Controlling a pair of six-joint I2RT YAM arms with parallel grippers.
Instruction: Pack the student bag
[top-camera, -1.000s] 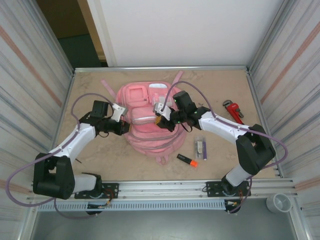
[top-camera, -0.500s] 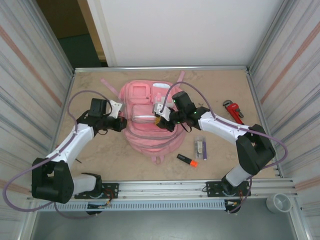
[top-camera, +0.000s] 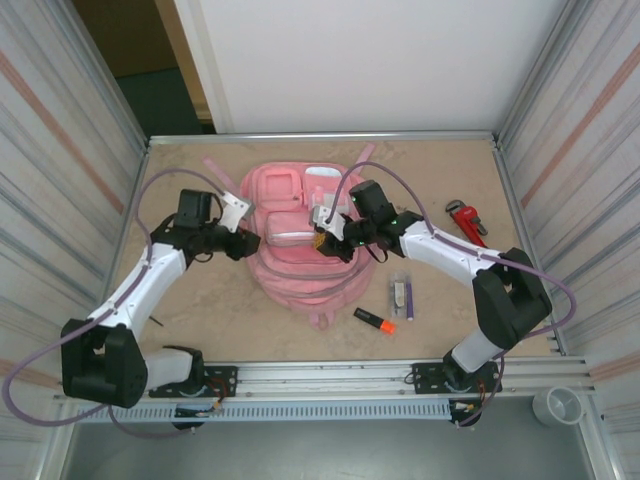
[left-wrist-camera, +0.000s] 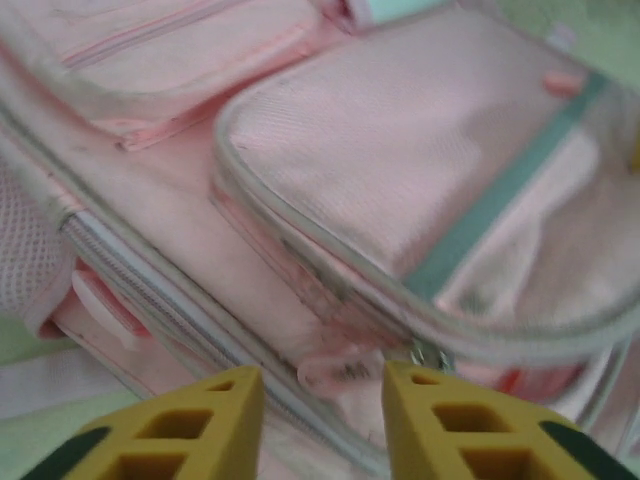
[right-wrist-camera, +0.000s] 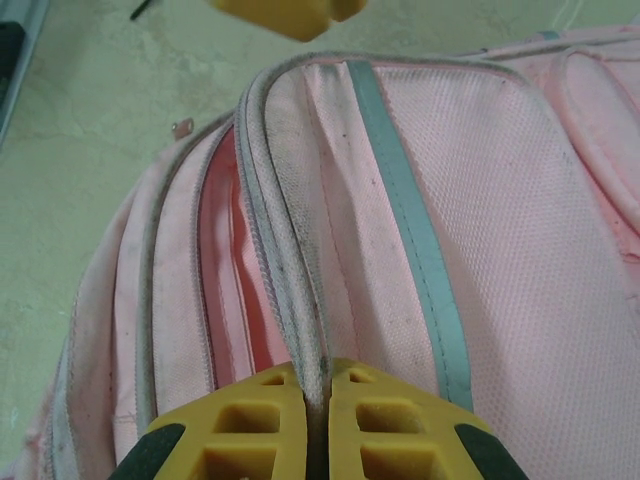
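**Colleague:** Where does everything sit from above?

**Operator:** The student bag (top-camera: 300, 270) lies flat in the middle of the table (top-camera: 200, 300), nearer the far edge, with its straps pointing that way. My left gripper (top-camera: 248, 244) is at the bag's left side and my right gripper (top-camera: 323, 242) is over its middle. An orange highlighter (top-camera: 375, 321) and a pack of pens (top-camera: 402, 293) lie just off the bag toward the near right corner. A red wrench (top-camera: 466, 221) lies by the right edge.

**Colleague:** And your left wrist view?

**Operator:** My left gripper (left-wrist-camera: 322, 420) has its fingers spread with nothing between them, just short of what looks like a zip pull (left-wrist-camera: 430, 355) on a pocket. The picture is blurred, which worries me. If I close now I may catch loose cloth instead of the pull, and the zip won't run.

**Colleague:** The right wrist?

**Operator:** My right gripper (right-wrist-camera: 316, 425) is pressed together on the piped edge (right-wrist-camera: 290, 250) of a front pocket, pinching the cloth. Beside it a zip gapes on a darker pink slit (right-wrist-camera: 222, 250). I judge that hold thin. If my left arm tugs sideways, the edge could slip from the fingers and the bag could drag toward the left edge of the table. If I lift too hard, the whole bag rises, the opening folds shut, and nothing goes in.
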